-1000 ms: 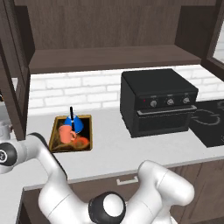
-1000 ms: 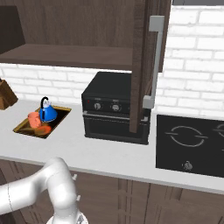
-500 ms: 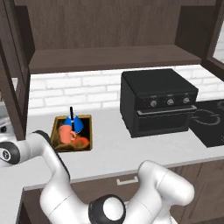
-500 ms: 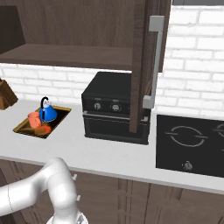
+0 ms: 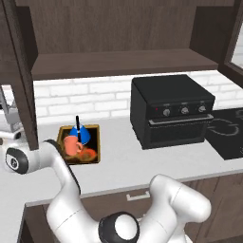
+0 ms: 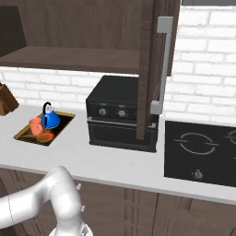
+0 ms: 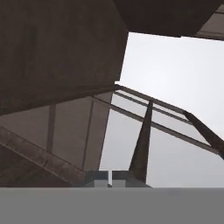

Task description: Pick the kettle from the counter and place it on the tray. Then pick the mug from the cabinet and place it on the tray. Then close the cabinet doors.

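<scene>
Sitting on the tray (image 5: 94,130) at the left of the surface (image 5: 123,163) are both the blue kettle (image 5: 80,135) and the orange mug (image 5: 71,145), the mug just in front of the kettle on its near-left side and very close to it. From the right base camera the kettle (image 6: 50,119) stands upright with its black handle arched over the top, and the mug (image 6: 35,124) lies just to its left inside the gold rim of the tray (image 6: 60,128). A black oven (image 5: 172,110) stands to the right of the tray, well apart from it, and a black hob (image 6: 201,151) is set into the surface further right. Above, the cabinet (image 5: 118,45) has a bare wide shelf, and the cabinet doors (image 6: 150,69) stand open, one seen edge-on with its silver bar handle (image 6: 161,64) facing the room. At the far left the white arm reaches beside the left door frame. Through the hand camera the pincer (image 7: 110,179) has its two tips pressed together, nothing between them, aimed up at a glass-paned door frame against a pale background
</scene>
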Controlling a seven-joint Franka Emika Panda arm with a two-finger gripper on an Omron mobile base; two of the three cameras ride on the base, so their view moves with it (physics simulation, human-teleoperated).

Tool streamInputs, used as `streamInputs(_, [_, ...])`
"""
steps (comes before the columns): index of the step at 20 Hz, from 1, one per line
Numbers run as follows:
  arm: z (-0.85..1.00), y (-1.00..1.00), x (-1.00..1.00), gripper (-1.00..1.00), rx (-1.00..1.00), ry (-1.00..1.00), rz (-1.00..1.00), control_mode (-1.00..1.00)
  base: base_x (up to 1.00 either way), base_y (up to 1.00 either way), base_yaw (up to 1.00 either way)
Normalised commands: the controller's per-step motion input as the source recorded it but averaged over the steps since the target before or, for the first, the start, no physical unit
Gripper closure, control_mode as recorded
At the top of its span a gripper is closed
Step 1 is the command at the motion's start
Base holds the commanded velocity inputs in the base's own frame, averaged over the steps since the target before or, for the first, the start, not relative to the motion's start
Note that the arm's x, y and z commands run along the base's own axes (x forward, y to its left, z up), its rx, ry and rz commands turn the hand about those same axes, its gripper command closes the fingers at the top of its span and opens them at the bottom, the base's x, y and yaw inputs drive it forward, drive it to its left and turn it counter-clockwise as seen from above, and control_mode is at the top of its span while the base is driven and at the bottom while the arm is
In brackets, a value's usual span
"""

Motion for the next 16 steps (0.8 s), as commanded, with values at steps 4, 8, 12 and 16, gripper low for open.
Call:
streamInputs(4, [0.27, -0.65, -0.15, 1.0, 0.14, -0.03, 0.0, -1.0, 0.0, 0.0, 0.0])
streamInputs(8, [0.28, -0.64, -0.12, 1.0, 0.12, 0.0, 0.0, -1.0, 0.0, 0.0, 0.0])
streamInputs(12, [0.13, -0.85, -0.04, 1.0, 0.09, 0.0, 0.01, -1.0, 0.0, 0.0, 0.0])
streamInputs(16, [0.24, -0.97, 0.0, 1.0, 0.09, 0.01, 0.04, -1.0, 0.0, 0.0, 0.0])
